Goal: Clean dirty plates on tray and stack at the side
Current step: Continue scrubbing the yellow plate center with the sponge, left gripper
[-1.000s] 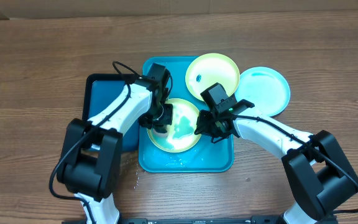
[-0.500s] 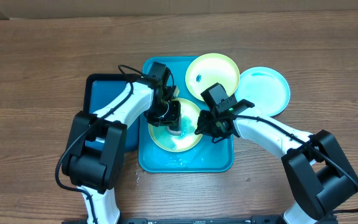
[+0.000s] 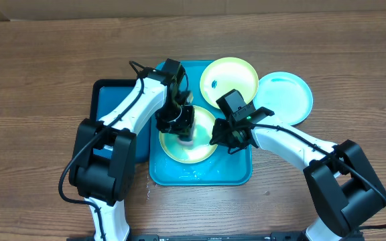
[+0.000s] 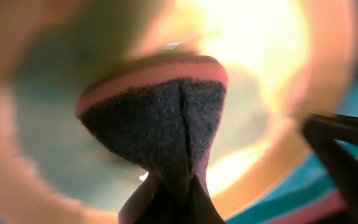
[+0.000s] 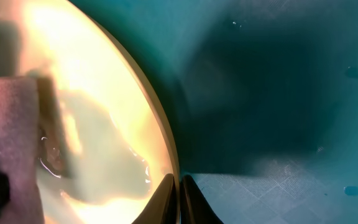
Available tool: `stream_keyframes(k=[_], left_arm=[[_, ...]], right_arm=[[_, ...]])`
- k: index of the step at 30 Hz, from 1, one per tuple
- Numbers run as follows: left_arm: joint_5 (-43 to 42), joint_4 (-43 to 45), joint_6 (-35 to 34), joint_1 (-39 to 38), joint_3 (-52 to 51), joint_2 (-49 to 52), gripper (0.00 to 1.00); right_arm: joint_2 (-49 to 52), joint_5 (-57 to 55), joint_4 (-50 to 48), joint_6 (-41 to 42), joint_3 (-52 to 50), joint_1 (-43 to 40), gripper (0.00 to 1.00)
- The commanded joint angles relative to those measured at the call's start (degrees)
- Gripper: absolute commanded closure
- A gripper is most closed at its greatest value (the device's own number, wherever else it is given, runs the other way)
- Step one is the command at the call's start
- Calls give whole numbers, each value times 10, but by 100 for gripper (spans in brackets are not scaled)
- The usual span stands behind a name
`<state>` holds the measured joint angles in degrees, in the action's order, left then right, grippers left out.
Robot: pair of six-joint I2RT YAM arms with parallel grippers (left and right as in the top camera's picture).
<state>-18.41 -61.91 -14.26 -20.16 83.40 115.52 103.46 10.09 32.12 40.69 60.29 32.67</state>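
Note:
A pale yellow-green plate [image 3: 194, 148] lies in the turquoise tray [image 3: 200, 175]. My left gripper [image 3: 183, 125] is shut on a pink and grey sponge [image 4: 160, 118] and presses it on that plate [image 4: 278, 68]. My right gripper [image 3: 218, 139] is shut on the plate's right rim [image 5: 166, 143]; the sponge [image 5: 8, 124] shows at the left of the right wrist view. A second yellow-green plate [image 3: 230, 79] with a small blue smear rests on the tray's far right corner. A light blue plate [image 3: 287, 97] lies on the table to its right.
A smaller dark-blue tray [image 3: 109, 107] with a black rim lies against the turquoise tray's left side, under my left arm. Bare wooden table [image 3: 39, 80] surrounds everything. A wet patch shows on the wood by the tray's near left corner [image 3: 146, 191].
My left gripper moved the sponge right and toward the middle of the plate, and the arm's elbow swung up. The right gripper and all plates stayed still.

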Motion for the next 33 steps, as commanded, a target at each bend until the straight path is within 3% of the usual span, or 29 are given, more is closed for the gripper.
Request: stream_keyframes(k=[1,11,18,20,26,33], left_arm=[[78,1,-16,1,-8,5,96],[61,99,-42,-1,-101,6,96],[-175,109,42,2,-93,6,96],[-206,110,42,7,-76,6,96],[-181,65,50,15,-3,-3,96],[-32,16,28,14,16,-20,96]], right_arm=[[2,1,-4,1,-3,1,94],[2,1,-4,1,-3,1,94],[2,1,-5,1,-3,1,94],[2,1,-5,1,-3,1,94],[2,1,-3,0,-3,1,94],[2,1,-4,0,-3,1,94]])
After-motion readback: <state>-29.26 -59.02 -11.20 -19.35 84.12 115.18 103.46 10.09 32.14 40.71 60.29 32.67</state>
